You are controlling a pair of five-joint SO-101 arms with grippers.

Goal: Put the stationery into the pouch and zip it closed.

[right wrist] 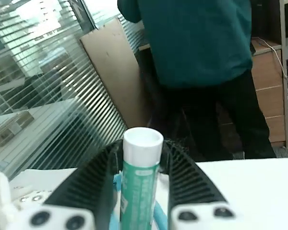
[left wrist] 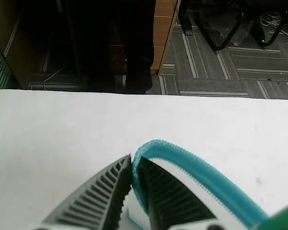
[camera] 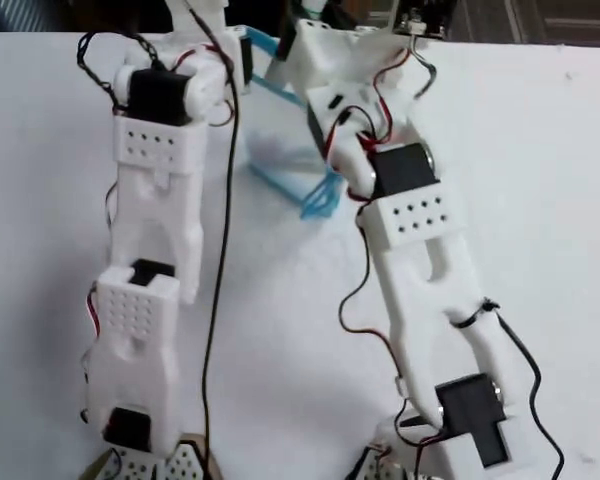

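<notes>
My left gripper [left wrist: 132,168] is pinching the pouch [left wrist: 192,165] by its blue zip edge, jaws nearly shut. My right gripper [right wrist: 143,146] is clamping a green tube [right wrist: 140,191], probably a glue stick. From above, the pouch is lying toward twelve o'clock, between my arms.

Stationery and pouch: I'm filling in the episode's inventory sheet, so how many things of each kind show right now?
pouch, with a blue zip edge: 1
stick, white cap and green label: 1
Total: 2
</notes>
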